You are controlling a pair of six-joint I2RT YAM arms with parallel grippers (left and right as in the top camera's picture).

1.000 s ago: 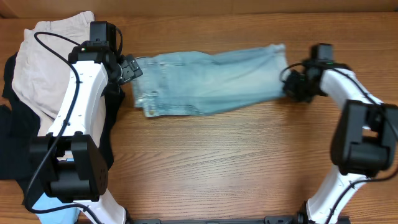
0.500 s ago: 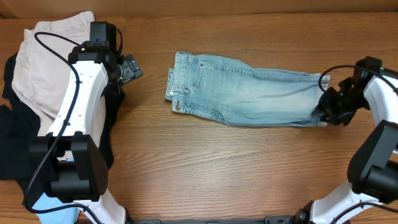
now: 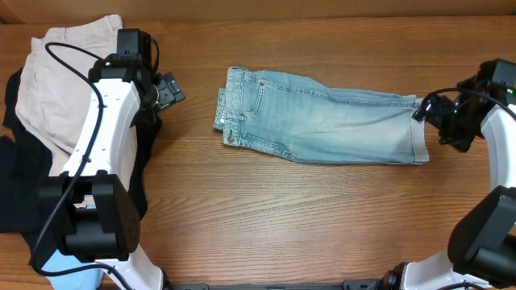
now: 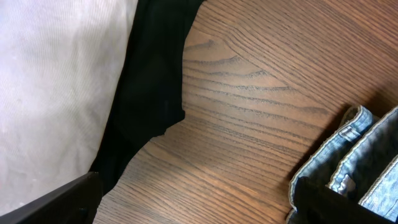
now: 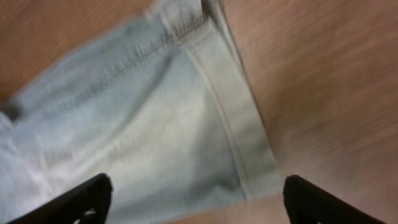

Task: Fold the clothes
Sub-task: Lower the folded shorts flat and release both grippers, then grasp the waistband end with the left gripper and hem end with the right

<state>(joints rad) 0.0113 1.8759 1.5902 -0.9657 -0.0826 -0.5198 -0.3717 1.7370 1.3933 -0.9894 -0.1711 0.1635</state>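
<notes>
The light-blue denim shorts [image 3: 322,125] lie flat across the middle of the table, waistband to the left and hemmed cuff [image 3: 419,137] to the right. My right gripper [image 3: 434,121] hovers at that cuff, open, with nothing between its fingers. In the right wrist view the denim shorts [image 5: 155,124] and their cuff [image 5: 242,130] lie below the open right gripper [image 5: 199,208]. My left gripper [image 3: 171,89] stands open over bare wood, left of the waistband. In the left wrist view the left gripper [image 4: 199,208] is empty, with the denim waistband [image 4: 367,155] by its right finger.
More clothes are piled at the left: beige shorts [image 3: 56,72] on top, a black garment [image 3: 16,177] under and beside them, and a sky-blue piece [image 3: 68,278] at the front left corner. The left wrist view shows the beige shorts [image 4: 56,93] and the black garment [image 4: 149,93].
My right gripper dragged the denim shorts to the right and spread them out, then opened, let go of the cuff and backed off slightly. The left arm has not moved.
</notes>
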